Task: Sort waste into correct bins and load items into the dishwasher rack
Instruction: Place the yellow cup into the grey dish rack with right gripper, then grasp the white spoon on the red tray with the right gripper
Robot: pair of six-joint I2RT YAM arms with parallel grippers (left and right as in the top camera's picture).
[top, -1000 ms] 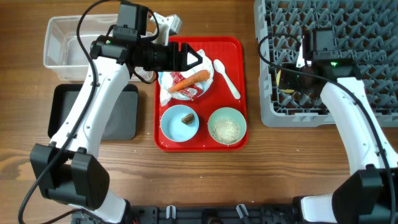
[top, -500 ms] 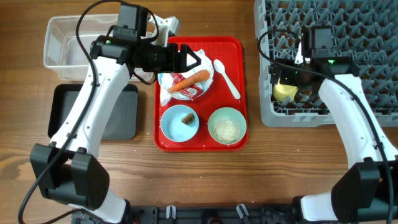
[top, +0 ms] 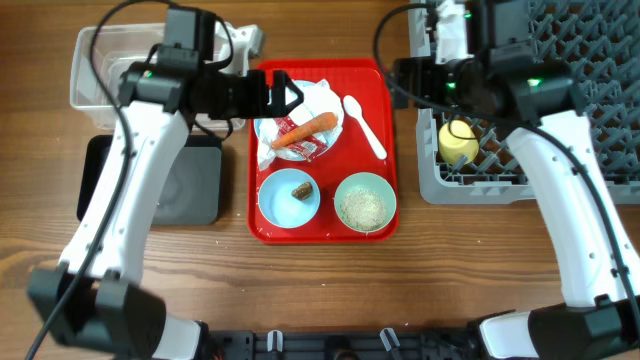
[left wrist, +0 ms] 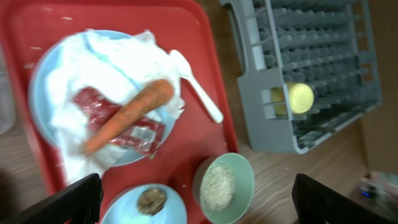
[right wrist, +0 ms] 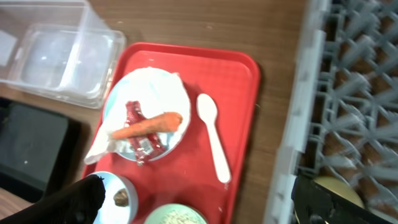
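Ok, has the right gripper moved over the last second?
Yes. The right gripper has swung left off the yellow cup, past the left edge of the dishwasher rack toward the red tray.

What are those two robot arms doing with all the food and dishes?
They are clearing a red tray: rubbish goes in bins, dishes in the grey rack. A yellow cup sits in the rack's near corner. The left pincer hovers open over the blue plate, which holds a carrot, tissue and wrapper. The right pincer is open and empty at the rack's edge. A brown lump sits in the blue bowl, rice in the green bowl.
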